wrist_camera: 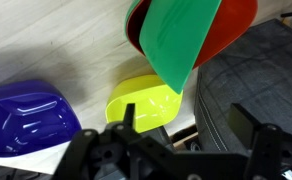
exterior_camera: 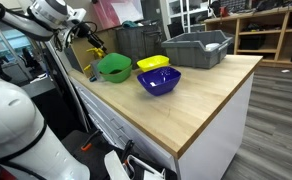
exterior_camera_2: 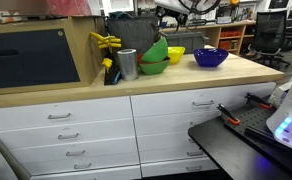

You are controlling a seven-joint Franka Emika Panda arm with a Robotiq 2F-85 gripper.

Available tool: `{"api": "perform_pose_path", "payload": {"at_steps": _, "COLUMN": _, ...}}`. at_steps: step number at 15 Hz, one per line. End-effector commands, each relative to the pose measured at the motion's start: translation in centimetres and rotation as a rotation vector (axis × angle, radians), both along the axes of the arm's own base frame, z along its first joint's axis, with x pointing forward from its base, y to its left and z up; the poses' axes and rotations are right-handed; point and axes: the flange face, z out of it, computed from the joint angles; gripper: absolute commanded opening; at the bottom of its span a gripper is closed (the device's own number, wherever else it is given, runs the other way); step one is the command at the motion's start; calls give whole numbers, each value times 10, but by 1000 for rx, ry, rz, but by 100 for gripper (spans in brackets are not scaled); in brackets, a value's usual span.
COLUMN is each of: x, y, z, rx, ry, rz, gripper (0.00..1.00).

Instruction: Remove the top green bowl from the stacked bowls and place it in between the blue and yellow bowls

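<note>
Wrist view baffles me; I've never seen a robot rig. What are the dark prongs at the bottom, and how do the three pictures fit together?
A robot arm works at a wooden counter. Two cameras watch from outside; the third sits on its wrist, looking past the gripper: those dark prongs, standing open, holding nothing. On the counter are a blue bowl, a yellow bowl, and a tilted green bowl with a red one behind it. A grey bin stands nearby.
</note>
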Motion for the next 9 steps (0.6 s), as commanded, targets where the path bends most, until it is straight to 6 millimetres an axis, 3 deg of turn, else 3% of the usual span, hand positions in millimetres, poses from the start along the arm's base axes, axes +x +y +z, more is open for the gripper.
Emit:
{"api": "perform_pose_path", "payload": {"at_steps": 1, "x": 28, "y": 12, "z": -2, "rx": 4, "ry": 28, "rz": -110, "gripper": 100}}
{"api": "perform_pose_path", "payload": {"at_steps": 5, "x": 58, "y": 7, "z": -9, "rx": -39, "ry": 19, "rz": -225, "gripper": 100}}
{"api": "perform_pose_path", "payload": {"at_steps": 9, "x": 86, "y": 0, "z": -31, "rx": -43, "ry": 55, "rz": -330, "gripper": 100}}
